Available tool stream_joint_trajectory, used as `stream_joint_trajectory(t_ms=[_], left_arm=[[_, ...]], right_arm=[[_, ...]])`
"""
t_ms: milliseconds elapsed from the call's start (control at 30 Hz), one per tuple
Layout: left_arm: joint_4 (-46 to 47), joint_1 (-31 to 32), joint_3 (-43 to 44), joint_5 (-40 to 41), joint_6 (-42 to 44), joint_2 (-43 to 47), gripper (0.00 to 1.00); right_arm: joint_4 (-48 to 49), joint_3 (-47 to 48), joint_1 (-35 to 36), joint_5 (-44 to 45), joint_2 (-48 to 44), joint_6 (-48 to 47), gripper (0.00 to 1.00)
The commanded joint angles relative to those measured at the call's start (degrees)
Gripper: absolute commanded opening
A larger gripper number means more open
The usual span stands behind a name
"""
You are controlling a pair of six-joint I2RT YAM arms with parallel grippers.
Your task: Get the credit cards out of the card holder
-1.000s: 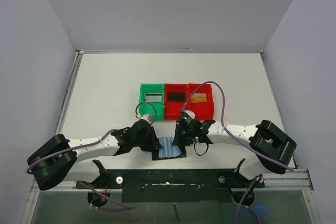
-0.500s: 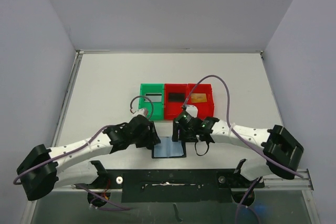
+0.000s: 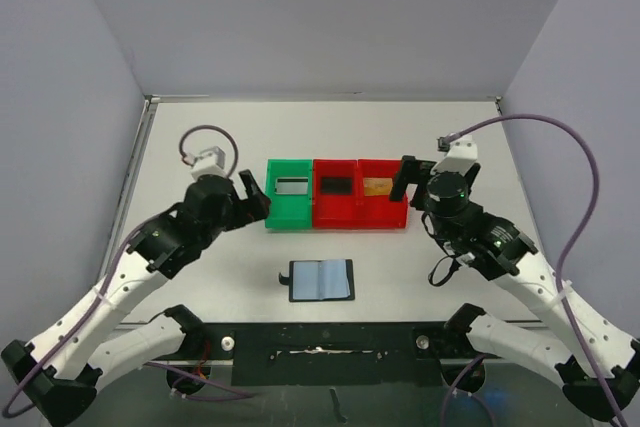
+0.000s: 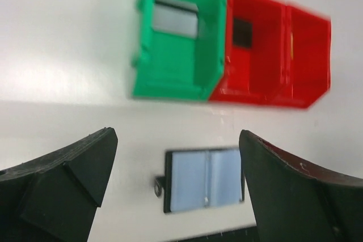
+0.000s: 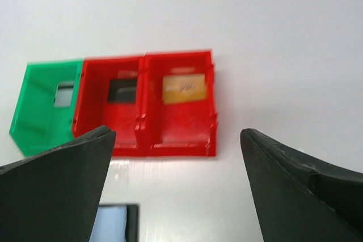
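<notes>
Nearest the arm bases, the card holder (image 3: pixel 321 280) is lying open and flat on the table (image 3: pixel 200 147), its blue-grey pockets facing up and its little closure tab sticking out on the left side. It is sitting well apart from both arms, touched by neither.

Farther back, the left tool (image 3: pixel 255 195) is hanging just beside the left end of the row of bins, its fingers spread wide and gripping nothing. The right tool (image 3: pixel 410 185) is hovering by the right end of the row, likewise standing wide open and empty.

Between them, the green bin (image 3: pixel 285 215) is holding the greyish card (image 3: pixel 292 185), the middle red bin (image 3: pixel 335 219) the black card (image 3: pixel 335 185), and the right red bin (image 3: pixel 385 217) the tan-gold card (image 3: pixel 378 187).
</notes>
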State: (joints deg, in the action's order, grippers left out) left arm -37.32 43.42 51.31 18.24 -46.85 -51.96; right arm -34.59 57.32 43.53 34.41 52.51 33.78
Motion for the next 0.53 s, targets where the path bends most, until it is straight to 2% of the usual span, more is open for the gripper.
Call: stream_joint_trajectory(t_ms=[0, 33, 200, 333, 500], left_arm=[[-3.56, -10.92, 9.88, 6.86, 11.53, 2.34, 0.91], [-3.51, -13.1, 12.3, 8.0, 12.83, 1.83, 0.91], [-8.63, -13.27, 20.69, 17.48, 11.35, 1.51, 0.91], [-8.37, -13.27, 20.99, 17.73, 12.62, 4.66, 0.91], [-11.0, -13.36, 21.4, 20.53, 11.43, 5.47, 0.91]], right_arm=[[7.24, 4.31, -2.97, 8.51, -4.88, -15.09, 0.98], [7.14, 5.12, -3.47, 8.64, -5.24, -15.62, 0.98], [2.04, 9.24, -3.84, 7.14, -4.98, -12.39, 0.97], [1.5, 8.68, -3.76, 4.03, -5.29, -10.93, 0.98], [0.89, 7.92, -3.8, 4.25, -5.06, -10.06, 0.98]])
